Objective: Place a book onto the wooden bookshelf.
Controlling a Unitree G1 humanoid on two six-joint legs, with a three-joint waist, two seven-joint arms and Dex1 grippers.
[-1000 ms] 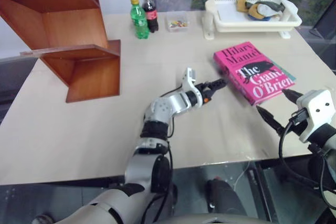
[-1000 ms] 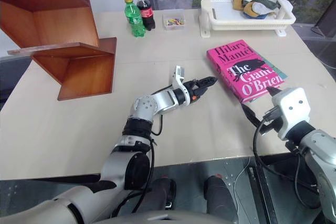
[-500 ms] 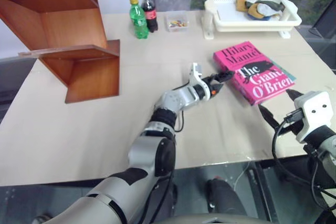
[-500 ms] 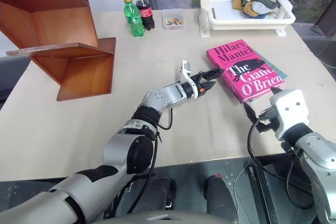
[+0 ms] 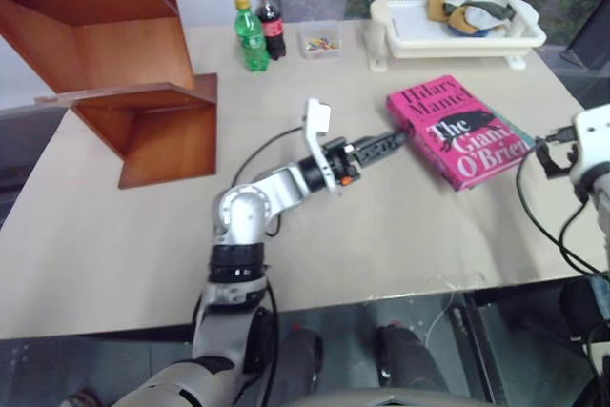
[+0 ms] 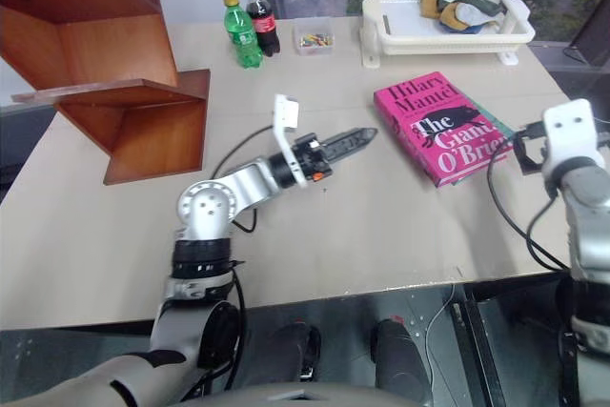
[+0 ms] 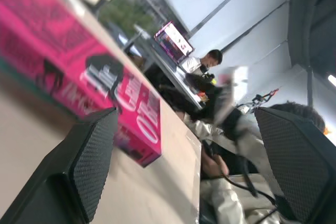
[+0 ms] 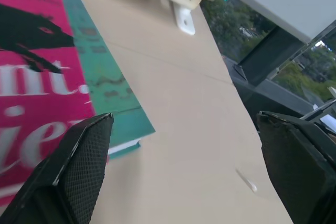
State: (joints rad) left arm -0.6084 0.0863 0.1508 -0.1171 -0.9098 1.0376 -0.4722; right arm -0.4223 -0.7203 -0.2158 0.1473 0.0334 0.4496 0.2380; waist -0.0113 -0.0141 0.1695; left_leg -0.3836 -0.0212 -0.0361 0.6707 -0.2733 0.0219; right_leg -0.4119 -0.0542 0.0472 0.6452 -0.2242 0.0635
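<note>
The pink book (image 5: 457, 129) lies flat on the table at the right, on top of a teal book (image 8: 107, 90) whose edge sticks out beneath it. My left gripper (image 5: 391, 143) hovers just left of the pink book's near-left edge, pointing at it. In the left wrist view its fingers (image 7: 89, 156) stand wide apart with nothing between them, so it is open. My right gripper (image 6: 522, 147) sits at the books' right side, open and empty, its fingers (image 8: 86, 156) apart over bare table. The wooden bookshelf (image 5: 124, 73) stands at the far left.
A white basket (image 5: 457, 16) with cloth items stands at the back right. A green bottle (image 5: 251, 35), a cola bottle (image 5: 273, 21) and a small clear box (image 5: 322, 42) stand at the back middle. People (image 7: 210, 59) show beyond the table's right edge.
My left gripper has lifted, pulled back from the book's edge and rolled. My right gripper has swung from the pink book's near-right corner out to the right side of the books.
</note>
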